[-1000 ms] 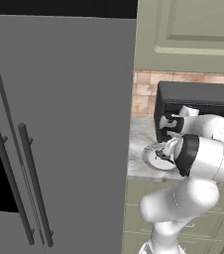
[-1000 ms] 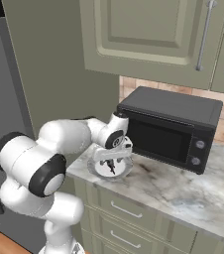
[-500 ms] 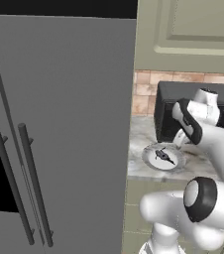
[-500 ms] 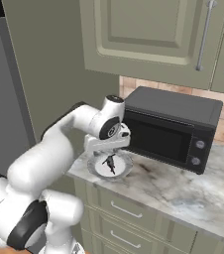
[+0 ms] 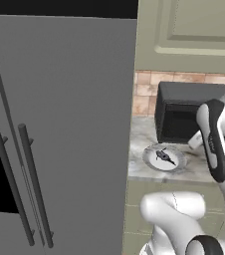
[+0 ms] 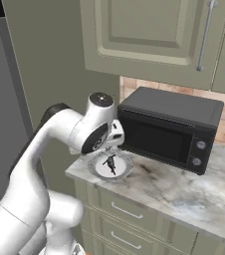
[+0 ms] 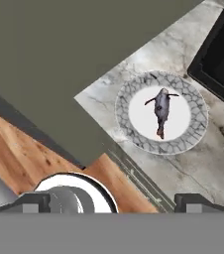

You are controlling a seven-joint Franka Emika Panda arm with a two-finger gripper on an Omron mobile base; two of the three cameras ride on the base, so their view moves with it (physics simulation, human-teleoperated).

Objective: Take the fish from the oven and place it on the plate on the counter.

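Fish (image 7: 161,110) lies flat in the middle of the plate (image 7: 196,130), dark grey on the pale centre. Plate (image 6: 125,172) sits on the bench (image 6: 194,194) near its left end, just in front of the oven (image 6: 167,127). Oven door looks closed in the right base view; handle not clear.

Arm (image 6: 45,144) rises from lower left in the right base view, upper link slanting up to a bent joint, wrist w/ hand hanging above the plate's left rim, not touching it. In the left base view the forearm (image 5: 215,139) stands nearly upright at right, in front of the oven (image 5: 184,112), plate (image 5: 152,162) just left of it.

Jaws (image 7: 111,201) spread wide, nothing betw. them; tips at far left and right of the hand view, well above the fish. Tall fridge (image 5: 55,134) stands left of the bench.
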